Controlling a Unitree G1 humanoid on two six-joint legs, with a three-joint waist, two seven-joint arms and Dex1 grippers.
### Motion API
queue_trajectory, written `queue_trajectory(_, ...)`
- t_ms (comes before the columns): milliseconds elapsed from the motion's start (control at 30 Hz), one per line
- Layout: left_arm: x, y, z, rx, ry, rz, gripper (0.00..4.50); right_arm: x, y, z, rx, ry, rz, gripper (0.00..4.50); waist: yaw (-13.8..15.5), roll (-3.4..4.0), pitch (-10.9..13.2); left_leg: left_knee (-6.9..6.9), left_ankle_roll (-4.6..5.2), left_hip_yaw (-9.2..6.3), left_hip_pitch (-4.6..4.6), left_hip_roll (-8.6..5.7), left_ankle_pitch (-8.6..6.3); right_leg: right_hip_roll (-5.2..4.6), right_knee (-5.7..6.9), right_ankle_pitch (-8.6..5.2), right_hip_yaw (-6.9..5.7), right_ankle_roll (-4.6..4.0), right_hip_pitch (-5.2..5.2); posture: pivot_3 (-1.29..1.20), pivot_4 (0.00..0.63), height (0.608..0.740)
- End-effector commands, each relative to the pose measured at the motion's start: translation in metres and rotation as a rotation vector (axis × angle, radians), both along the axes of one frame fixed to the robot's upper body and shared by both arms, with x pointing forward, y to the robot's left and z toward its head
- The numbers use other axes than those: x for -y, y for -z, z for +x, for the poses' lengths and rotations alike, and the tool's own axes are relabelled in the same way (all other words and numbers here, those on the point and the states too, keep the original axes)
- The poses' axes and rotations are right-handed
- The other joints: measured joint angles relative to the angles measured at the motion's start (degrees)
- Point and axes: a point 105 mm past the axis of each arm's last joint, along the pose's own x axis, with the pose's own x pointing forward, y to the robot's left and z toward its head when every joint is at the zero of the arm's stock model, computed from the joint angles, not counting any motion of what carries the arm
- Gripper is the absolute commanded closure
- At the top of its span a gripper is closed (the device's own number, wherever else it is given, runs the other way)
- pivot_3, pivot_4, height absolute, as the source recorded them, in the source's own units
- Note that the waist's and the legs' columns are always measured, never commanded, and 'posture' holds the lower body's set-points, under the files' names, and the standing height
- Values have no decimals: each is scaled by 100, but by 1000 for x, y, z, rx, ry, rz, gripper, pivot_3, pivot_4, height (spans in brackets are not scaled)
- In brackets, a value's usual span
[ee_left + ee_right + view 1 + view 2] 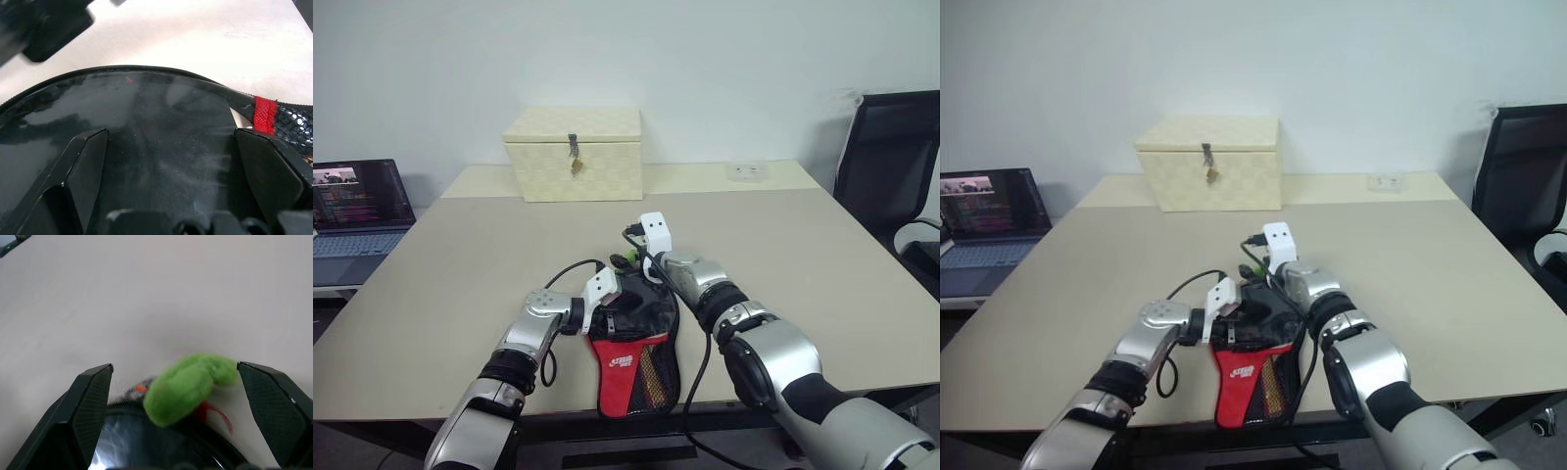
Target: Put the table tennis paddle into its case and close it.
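Though arms overlap it, case half-hidden.

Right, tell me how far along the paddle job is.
Done, apparently: no paddle lies loose on the table, so it is probably inside the case, though that is hidden. In hand: the open left gripper sits over the case's glossy black part, and the open right gripper brackets the green zip tag at its far edge. Left: grip the tag, zip shut.

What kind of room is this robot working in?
Probably an office or lab room: a plain beige table against a white wall, an open laptop on a side desk, and a black office chair beside it.
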Motion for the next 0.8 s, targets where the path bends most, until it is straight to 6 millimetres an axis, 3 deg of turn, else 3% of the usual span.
queue_trajectory(33, -8, 7, -4, -16, -15, 36, 0, -11, -17, 1, 72, 24, 3, 26, -6, 0, 0, 0, 0, 1, 0, 0, 0, 0, 0, 0, 1, 0, 0, 0, 150, 740)
queue_trajectory(67, -8, 7, -5, -15, -17, 39, 0, -13, -16, 1, 75, 28, -2, 26, -9, 0, 0, 0, 0, 2, 1, 1, 0, 0, 1, 0, 3, 0, 0, 0, 150, 740)
queue_trajectory(167, -11, 8, -6, -15, -28, 41, 0, -16, -12, -1, 84, 35, -36, 617, -7, 0, 0, -1, 0, 0, 1, 0, 0, 0, 1, 0, 1, 0, 0, 0, 150, 740)
queue_trajectory(533, -9, 13, -8, -20, -31, 47, 0, -10, -3, 0, 85, 76, -92, 4444, -18, 0, 0, -1, 0, 2, 3, 2, 0, 0, 1, 0, 4, -1, 0, 0, 150, 740)
queue_trajectory(700, -5, 17, -7, -26, -24, 55, 0, -9, -5, 1, 88, 79, -85, 4444, -15, 0, 0, -1, 0, 2, 3, 1, 0, 0, 1, 0, 3, -1, 0, 0, 150, 740)
queue_trajectory(800, -5, 23, -6, -37, -20, 69, 0, 3, -12, 8, 107, 113, -80, 4444, -7, 0, -1, -1, 0, 2, 3, -2, 0, 0, 1, 0, 2, -1, 1, 0, 150, 740)
